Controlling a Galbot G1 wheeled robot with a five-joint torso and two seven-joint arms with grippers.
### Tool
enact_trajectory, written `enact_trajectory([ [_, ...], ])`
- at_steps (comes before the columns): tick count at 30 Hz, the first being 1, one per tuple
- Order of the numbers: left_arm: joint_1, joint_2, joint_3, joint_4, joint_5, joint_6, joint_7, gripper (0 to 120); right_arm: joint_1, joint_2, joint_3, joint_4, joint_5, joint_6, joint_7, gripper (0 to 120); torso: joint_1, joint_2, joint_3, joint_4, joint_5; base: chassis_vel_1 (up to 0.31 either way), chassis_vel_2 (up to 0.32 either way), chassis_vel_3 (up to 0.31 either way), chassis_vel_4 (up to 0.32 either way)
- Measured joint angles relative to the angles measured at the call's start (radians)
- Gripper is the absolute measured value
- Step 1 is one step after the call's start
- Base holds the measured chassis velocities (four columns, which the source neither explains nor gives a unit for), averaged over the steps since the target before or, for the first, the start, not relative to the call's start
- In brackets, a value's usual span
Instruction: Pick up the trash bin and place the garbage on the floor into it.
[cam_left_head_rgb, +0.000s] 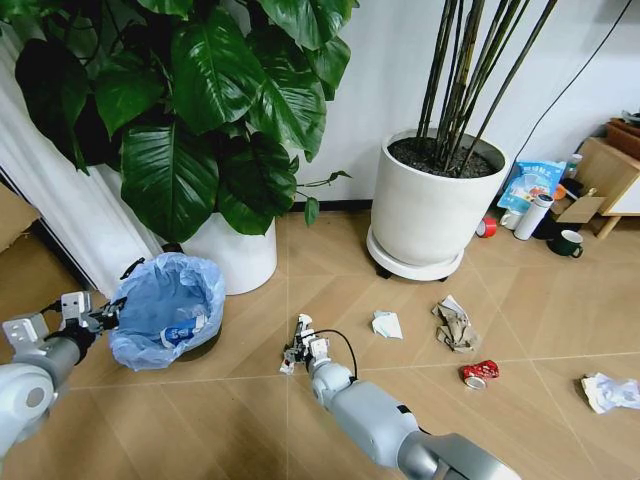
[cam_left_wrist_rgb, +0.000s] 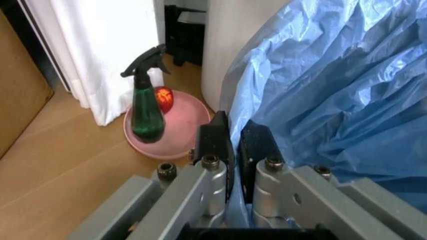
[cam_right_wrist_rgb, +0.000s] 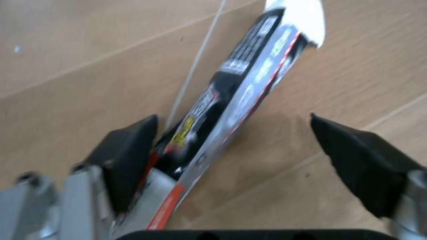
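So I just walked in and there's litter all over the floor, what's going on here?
The robot is clearing up. Its left gripper is shut on the bag-lined rim of the trash bin. Its right gripper is open, low over the floor around a small tube. A tissue, brown paper and red can lie unpicked.

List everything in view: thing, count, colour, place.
trash bin: one, black, blue liner, left floor
tube: one, black-silver, between right tool's fingers
tissues: two, white, mid and far-right floor
brown paper: one, mid floor
can: one, red, right floor
plant pots: two, white, by wall
spray bottle: one, green, pink dish
left tool: clamped on liner
right tool: open around tube
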Motion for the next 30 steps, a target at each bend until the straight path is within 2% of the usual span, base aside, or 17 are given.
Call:
enact_trajectory([
  [2,0.000,-0.002,0.000,-0.002,0.000,0.001,-0.002,0,-0.002,0.003,-0.009,-0.007,0.000,-0.001,-0.007,70,0.000,0.000,0.000,0.0002,0.0004,0.000,0.000,0.000,0.000],
  [5,0.001,-0.004,0.000,-0.003,0.000,0.001,-0.004,0,-0.003,0.003,-0.017,-0.010,0.000,-0.004,-0.008,64,0.000,0.000,0.000,0.0002,0.0003,0.000,0.000,0.000,0.000],
  [7,0.003,-0.006,0.000,-0.004,0.000,0.001,-0.005,0,-0.004,0.002,-0.027,-0.010,0.000,-0.011,-0.008,54,0.000,0.000,0.000,0.0002,0.0003,0.000,0.000,0.000,0.000],
  [8,0.003,-0.006,0.000,-0.004,0.000,0.001,-0.005,0,-0.004,0.002,-0.027,-0.010,0.000,-0.011,-0.008,54,0.000,0.000,0.000,0.0002,0.0003,0.000,0.000,0.000,0.000],
  [12,0.006,-0.007,0.000,-0.007,0.000,0.002,-0.006,0,-0.006,0.002,-0.031,-0.008,0.000,-0.023,-0.001,34,0.000,0.000,0.000,0.0003,0.0004,0.000,0.000,0.000,0.000],
  [13,0.006,-0.007,0.000,-0.007,0.000,0.002,-0.006,0,-0.006,0.002,-0.031,-0.008,0.000,-0.023,-0.001,34,0.000,0.000,0.000,0.0003,0.0004,0.000,0.000,0.000,0.000],
  [16,0.008,-0.007,-0.001,-0.006,0.000,0.002,-0.006,0,-0.009,0.001,-0.030,-0.004,0.001,-0.029,0.006,19,0.000,0.000,0.000,0.0001,0.0000,0.000,0.000,0.000,0.000],
  [17,0.008,-0.007,-0.001,-0.006,0.000,0.002,-0.006,0,-0.009,0.001,-0.030,-0.004,0.001,-0.029,0.006,19,0.000,0.000,0.000,0.0001,0.0000,0.000,0.000,0.000,0.000],
  [18,0.008,-0.007,-0.001,-0.007,0.000,0.002,-0.006,0,-0.010,0.001,-0.030,-0.003,0.001,-0.030,0.006,14,0.000,0.000,0.000,0.0002,0.0002,0.000,0.000,0.000,0.000],
  [24,0.007,-0.009,-0.001,-0.006,0.000,0.003,-0.003,0,-0.016,0.000,-0.024,0.003,0.001,-0.031,0.007,1,0.000,0.000,0.000,0.0002,0.0001,0.000,0.000,0.000,0.000],
  [30,0.008,-0.009,-0.001,-0.005,0.000,0.003,0.000,0,-0.028,-0.003,-0.016,0.028,0.000,-0.029,0.009,0,0.000,0.000,0.000,-0.0003,-0.0003,0.000,0.000,0.000,0.000],
])
